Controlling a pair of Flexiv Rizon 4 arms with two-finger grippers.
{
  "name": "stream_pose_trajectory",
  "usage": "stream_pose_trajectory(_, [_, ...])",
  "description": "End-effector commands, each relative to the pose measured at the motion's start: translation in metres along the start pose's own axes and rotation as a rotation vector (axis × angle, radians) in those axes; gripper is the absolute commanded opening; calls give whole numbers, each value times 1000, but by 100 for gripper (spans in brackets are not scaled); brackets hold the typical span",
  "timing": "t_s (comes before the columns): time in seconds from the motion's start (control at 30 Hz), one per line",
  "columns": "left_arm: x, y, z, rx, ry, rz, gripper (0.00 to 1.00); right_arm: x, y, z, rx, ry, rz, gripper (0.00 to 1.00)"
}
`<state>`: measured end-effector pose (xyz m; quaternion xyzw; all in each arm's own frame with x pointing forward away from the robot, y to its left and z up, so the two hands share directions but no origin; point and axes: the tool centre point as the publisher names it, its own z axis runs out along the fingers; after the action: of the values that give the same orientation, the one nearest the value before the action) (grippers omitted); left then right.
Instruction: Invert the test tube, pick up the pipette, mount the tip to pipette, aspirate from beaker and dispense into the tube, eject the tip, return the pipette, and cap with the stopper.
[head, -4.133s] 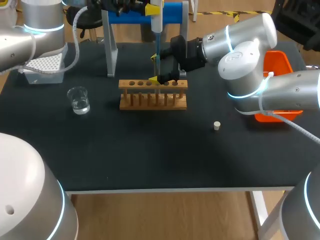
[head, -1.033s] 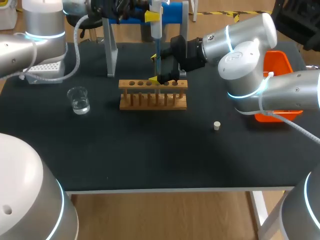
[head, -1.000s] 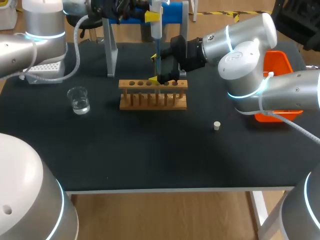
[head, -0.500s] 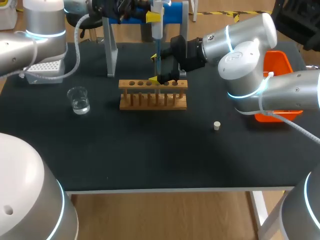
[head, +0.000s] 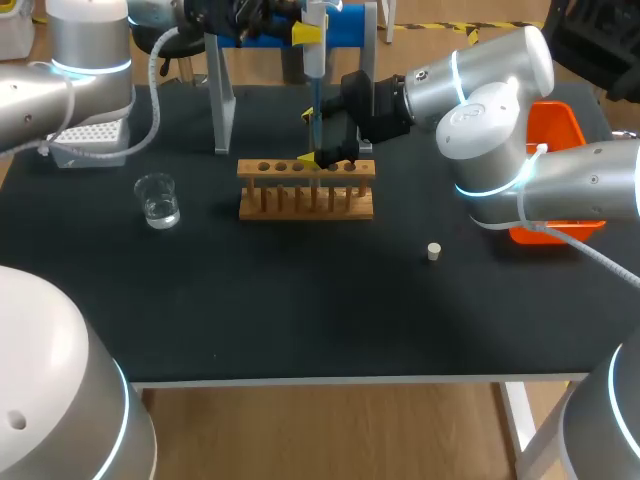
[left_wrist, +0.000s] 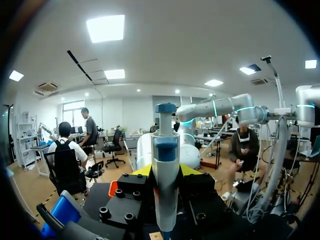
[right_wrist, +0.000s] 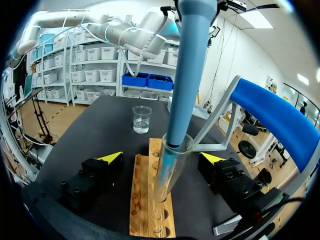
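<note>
From the head view, my left jaws gripped the white pipette (head: 313, 50) upright over the wooden rack (head: 306, 188). At the left wrist, its smooth blue-and-white barrel sat clamped between them. At the right wrist, my right jaws stood open, flanking the clear glass test tube (right_wrist: 167, 172) in the rack, the pipette's shaft entering its mouth.

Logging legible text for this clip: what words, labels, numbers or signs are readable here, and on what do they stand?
None can be read.
The pipette shows no legible print in the left wrist view.
Any marks on the beaker are too small to read.
The wooden rack, tip box and stopper show no text.
</note>
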<state>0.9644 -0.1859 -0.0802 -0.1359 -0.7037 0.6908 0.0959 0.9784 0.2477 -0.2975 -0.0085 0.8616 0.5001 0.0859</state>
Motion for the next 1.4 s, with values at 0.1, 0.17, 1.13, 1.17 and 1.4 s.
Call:
stream_pose_trajectory(0.1, [-1,-1,1,-7,-4,-5,0,0,0,-1,0,3,0,100])
stream_pose_trajectory(0.17, [-2,-1,1,-9,-5,-8,0,0,0,-1,0,3,0,100])
stream_pose_trajectory(1.13, [-1,0,1,-11,-7,-7,0,-1,-1,-4,-3,1,2,100])
stream_pose_trajectory(1.17, [-1,0,1,-11,-7,-7,0,-1,-1,-5,-6,1,2,100])
stream_pose_trajectory(1.4, [-1,0,1,-11,-7,-7,0,-6,-6,-16,-17,0,11,100])
